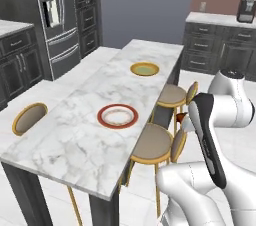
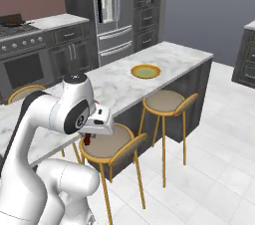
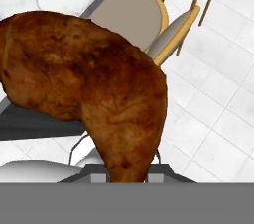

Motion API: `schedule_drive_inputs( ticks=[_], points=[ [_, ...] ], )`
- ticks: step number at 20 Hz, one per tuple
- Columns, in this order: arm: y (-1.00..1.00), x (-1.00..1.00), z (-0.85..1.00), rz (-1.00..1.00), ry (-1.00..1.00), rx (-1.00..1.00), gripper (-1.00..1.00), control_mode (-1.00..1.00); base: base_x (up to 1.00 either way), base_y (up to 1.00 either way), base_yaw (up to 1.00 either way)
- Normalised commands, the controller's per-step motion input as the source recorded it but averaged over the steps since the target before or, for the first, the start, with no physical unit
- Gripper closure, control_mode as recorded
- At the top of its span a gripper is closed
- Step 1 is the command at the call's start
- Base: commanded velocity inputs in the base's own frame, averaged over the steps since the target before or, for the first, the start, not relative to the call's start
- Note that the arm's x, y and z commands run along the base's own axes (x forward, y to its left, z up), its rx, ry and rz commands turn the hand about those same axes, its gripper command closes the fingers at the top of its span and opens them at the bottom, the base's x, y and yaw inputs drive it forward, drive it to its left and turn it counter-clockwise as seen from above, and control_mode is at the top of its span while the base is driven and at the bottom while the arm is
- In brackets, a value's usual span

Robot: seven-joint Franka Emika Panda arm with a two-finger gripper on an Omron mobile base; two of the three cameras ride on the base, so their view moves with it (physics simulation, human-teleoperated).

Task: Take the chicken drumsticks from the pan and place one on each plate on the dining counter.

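Note:
My gripper is shut on a reddish-brown chicken drumstick, which looms large in the hand view and has its thin end between the fingertips. The gripper hangs beside the dining counter, above the nearer stool, with the drumstick showing under the hand. The red-rimmed plate lies on the counter just left of the gripper and is bare. Farther along sits the yellow-tan plate, also bare. A dark pan rests on the stove at the far left.
Two yellow-framed stools stand along the counter's near side, and another stool on the far side. A steel fridge and dark cabinets line the walls. White tiled floor spreads to the right.

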Motion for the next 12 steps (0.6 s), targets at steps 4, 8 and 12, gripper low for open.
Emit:
schedule_drive_inputs(
  ticks=[4, 8, 12],
  points=[
    [0.00, 0.00, 0.00, 0.00, 0.00, 0.00, 1.00, 1.00, 0.28, 0.00, 0.45],
    [0.00, 0.00, 0.00, 0.00, 0.00, 0.00, 1.00, 1.00, 0.14, 0.00, 0.37],
    [0.00, 0.00, 0.00, 0.00, 0.00, 0.00, 1.00, 1.00, 0.00, 0.00, 0.01]
  ],
)
